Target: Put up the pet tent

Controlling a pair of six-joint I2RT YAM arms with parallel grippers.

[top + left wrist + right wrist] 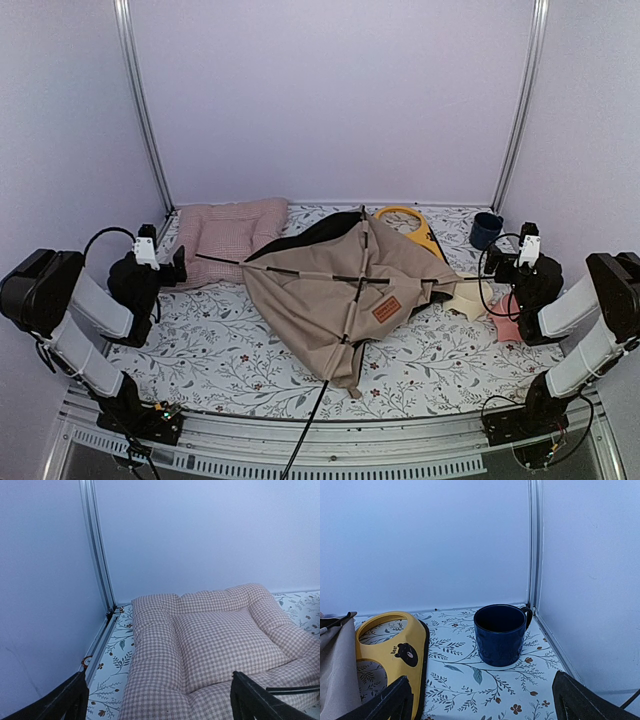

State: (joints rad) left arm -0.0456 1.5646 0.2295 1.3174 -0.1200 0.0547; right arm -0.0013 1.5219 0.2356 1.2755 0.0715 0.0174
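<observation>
The pet tent (335,295) lies collapsed in the middle of the table, a tan heap with thin black poles crossing on top and a small brown label (387,309). Its black lining shows at the back. One pole runs out over the near table edge. My left gripper (176,263) is open at the left, its fingers wide apart over the pink checked cushion (220,640), with a pole tip (292,689) by the right finger. My right gripper (497,266) is open at the right, empty, facing a blue mug (501,634). Tent fabric (332,670) shows at that view's left edge.
The checked cushion (225,228) lies at the back left. A yellow bowl stand (415,225) is partly under the tent's back right side, and the blue mug (486,229) stands in the far right corner. Cream (475,297) and pink (508,322) items lie by the right arm.
</observation>
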